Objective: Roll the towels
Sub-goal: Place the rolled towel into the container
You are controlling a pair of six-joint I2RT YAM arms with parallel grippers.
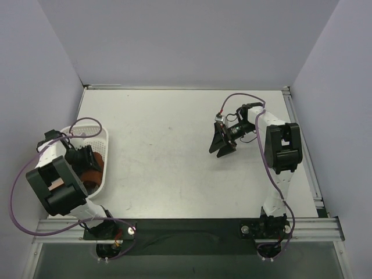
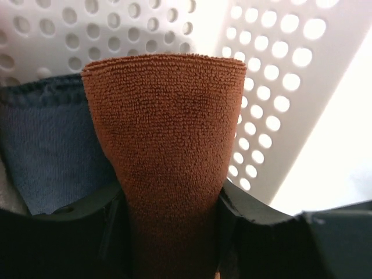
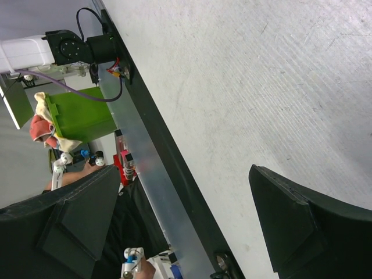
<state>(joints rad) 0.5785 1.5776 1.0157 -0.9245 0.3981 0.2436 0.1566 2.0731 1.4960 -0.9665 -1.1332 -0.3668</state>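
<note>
Landmark: you take the white perforated basket point(image 1: 106, 139) as your reference; it sits at the left edge of the worktop point(image 1: 168, 151).
Left tool point(image 1: 87, 160): you see it reaching down inside the basket, its two fingers pressed against either side of the rust-brown towel point(image 2: 165, 128), so it is holding that towel.
Rust-brown towel: inside the basket, standing up between the fingers as a folded loop of terry cloth, its rounded top near the perforated wall.
Slate-blue towel point(image 2: 49, 145): also inside the basket, touching the rust-brown towel's left side in your left wrist view.
Right tool point(image 1: 222, 145): well apart from the basket, over the bare worktop; your wrist view shows its fingers spread wide with nothing between them.
</note>
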